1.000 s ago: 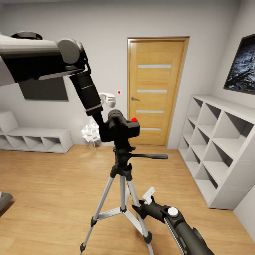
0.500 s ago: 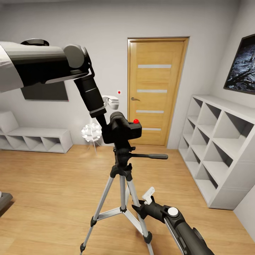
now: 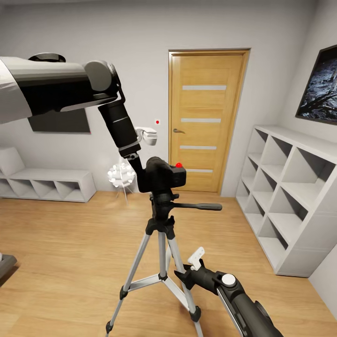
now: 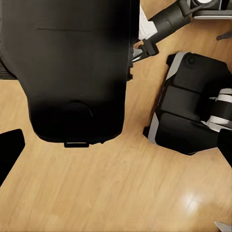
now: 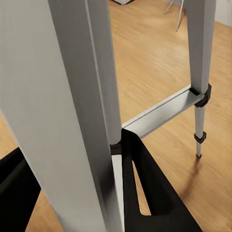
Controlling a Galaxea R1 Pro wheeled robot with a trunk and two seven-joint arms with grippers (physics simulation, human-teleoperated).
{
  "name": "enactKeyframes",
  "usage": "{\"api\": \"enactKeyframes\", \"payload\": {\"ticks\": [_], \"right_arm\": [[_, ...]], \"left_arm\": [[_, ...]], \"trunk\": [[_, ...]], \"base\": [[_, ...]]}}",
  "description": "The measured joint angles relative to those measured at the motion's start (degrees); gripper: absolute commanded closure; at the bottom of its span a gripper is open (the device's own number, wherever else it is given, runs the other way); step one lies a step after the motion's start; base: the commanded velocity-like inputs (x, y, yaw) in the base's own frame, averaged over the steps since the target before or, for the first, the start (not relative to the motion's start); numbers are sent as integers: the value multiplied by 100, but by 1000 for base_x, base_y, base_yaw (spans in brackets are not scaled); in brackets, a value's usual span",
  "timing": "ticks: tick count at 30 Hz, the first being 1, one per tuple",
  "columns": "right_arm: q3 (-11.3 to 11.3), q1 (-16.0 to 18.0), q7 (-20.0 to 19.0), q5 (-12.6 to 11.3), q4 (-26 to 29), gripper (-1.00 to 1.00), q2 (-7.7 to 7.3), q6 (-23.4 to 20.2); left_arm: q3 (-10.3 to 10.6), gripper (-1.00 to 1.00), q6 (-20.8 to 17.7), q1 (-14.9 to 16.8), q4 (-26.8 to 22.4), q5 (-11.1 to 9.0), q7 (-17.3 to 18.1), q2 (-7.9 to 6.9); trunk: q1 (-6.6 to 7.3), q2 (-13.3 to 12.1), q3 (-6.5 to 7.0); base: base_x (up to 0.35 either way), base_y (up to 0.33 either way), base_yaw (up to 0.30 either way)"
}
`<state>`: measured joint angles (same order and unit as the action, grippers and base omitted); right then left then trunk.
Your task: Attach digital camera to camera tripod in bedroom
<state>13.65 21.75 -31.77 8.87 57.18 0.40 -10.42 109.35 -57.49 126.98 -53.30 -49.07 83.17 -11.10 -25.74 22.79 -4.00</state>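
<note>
Camera on the tripod head, bedroom with a wood floor and grey-white walls.

Nearest, the right gripper (image 3: 199, 260) sits low beside a leg of the camera tripod (image 3: 160, 243); the right wrist view looks close past a silver leg and its brace, and I cannot tell how its jaws stand. The tripod stands on the light wood floor (image 3: 70, 248), pan handle pointing right. On its black head sits the digital camera (image 3: 161, 176), red button up, with the left gripper (image 3: 142, 175) open at its left side; the left wrist view shows the camera body (image 4: 72, 72) between dark fingers (image 4: 9, 152). Further right, a white cube shelf (image 3: 285, 196) lines the wall under a dark picture (image 3: 320, 86). Far back are a low white shelf (image 3: 47, 183), a wooden door (image 3: 206, 119) and a white lamp (image 3: 120, 175).
</note>
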Motion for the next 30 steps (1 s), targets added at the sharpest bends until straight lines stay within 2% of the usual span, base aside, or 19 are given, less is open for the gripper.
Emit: {"api": "enactKeyframes", "payload": {"ticks": [10, 12, 14, 18, 22, 23, 26, 30], "right_arm": [[0, 0, 4, -5, -4, 100, 0, 1], [0, 0, 6, -6, -4, 100, 0, 0], [0, 0, 8, -8, -4, 100, 0, -3], [0, 0, 3, -3, -2, 100, 0, -1], [-1, -1, 3, -3, -2, 100, 0, 0], [0, -1, 1, -1, -1, 100, 0, 1], [-1, -1, 1, 1, -1, 100, 0, 1], [-1, -2, 0, 1, 0, 100, 0, 1]], "left_arm": [[-9, -100, 0, 2, -6, -4, 0, -50], [-20, -100, -2, 11, -24, -8, 3, -129], [-62, -100, -9, 19, -41, -10, 7, -268], [-314, -100, -27, 27, -138, 3, -11, -682], [-610, -100, -36, 18, -375, 33, -182, -1262], [-613, -100, -37, 18, -378, 31, -184, -1269], [-804, -100, -52, 8, -652, 24, -529, -1750], [-1097, -100, -80, -2, -1169, 17, -1182, -2462]], "trunk": [[0, 0, 0], [0, 0, 0], [0, 0, 0], [0, 0, 0], [0, 0, 0], [0, 0, 0], [0, 0, 0], [0, 1, 0]], "base": [[0, 0, 0], [0, 0, 0], [0, 0, 0], [0, 0, 0], [0, 0, 0], [0, 0, 0], [0, 0, 0], [0, 0, 0]]}}
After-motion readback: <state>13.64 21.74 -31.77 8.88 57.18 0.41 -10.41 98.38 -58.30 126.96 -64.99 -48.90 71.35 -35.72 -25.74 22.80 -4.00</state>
